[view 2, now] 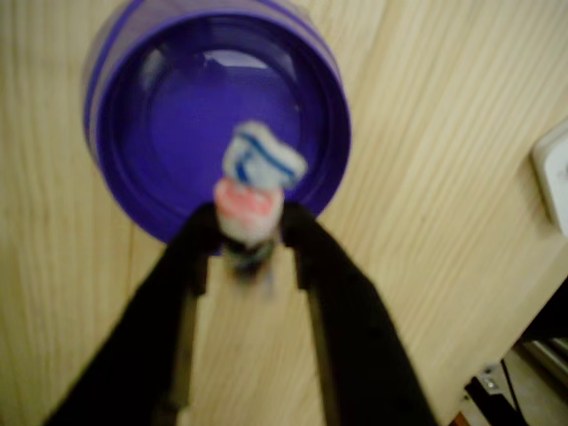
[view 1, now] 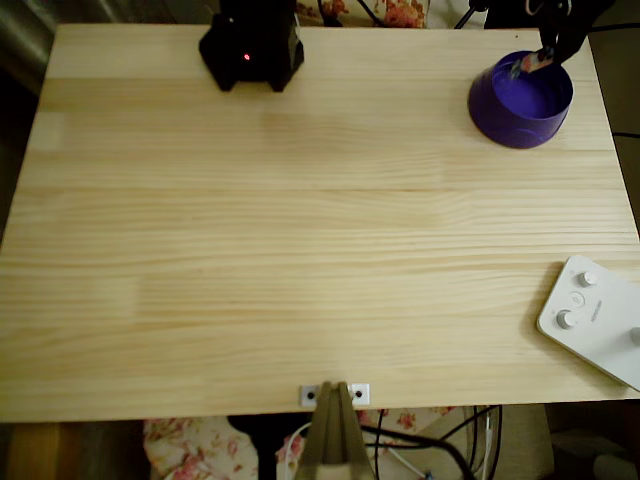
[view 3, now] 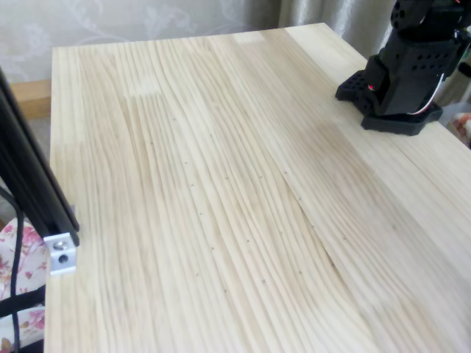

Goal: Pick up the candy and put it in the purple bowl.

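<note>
At the overhead frame's upper right, the black two-finger hand (view 2: pixel 251 232) has the small pink, white and blue wrapped candy (view 2: pixel 253 188) over the round purple plastic bowl (view 2: pixel 142 191), so the carrying step looks nearly done and the fingers are spreading to drop it in.

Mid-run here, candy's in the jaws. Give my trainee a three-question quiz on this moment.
1. True or false: the gripper is shut on the candy.
2. In the overhead view, the purple bowl sits near which table corner: A upper right, B lower left, C upper left?
3. Fill in: in the wrist view the candy hangs over the bowl's near ____.

Key: 1 false. 2 A. 3 rim; the candy's upper end lies over the bowl's inside, so release has begun but is not yet done.
</note>
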{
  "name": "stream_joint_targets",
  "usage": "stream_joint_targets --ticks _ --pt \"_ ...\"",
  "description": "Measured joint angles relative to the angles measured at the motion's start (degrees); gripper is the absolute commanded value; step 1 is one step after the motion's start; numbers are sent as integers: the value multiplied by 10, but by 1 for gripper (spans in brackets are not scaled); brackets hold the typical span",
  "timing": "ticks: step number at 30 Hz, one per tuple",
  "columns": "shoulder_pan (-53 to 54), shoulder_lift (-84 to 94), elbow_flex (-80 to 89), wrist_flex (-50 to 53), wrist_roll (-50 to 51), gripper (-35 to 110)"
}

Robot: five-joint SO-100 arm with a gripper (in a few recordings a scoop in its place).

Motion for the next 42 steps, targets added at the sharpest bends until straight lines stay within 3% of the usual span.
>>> stream_joint_targets --ticks 15,23,33,42 --pt "12 0 0 0 -18 19" --pt "33 13 14 13 -16 -1" --pt "111 177 157 16 -37 -1" --pt "253 328 263 53 -49 -1"
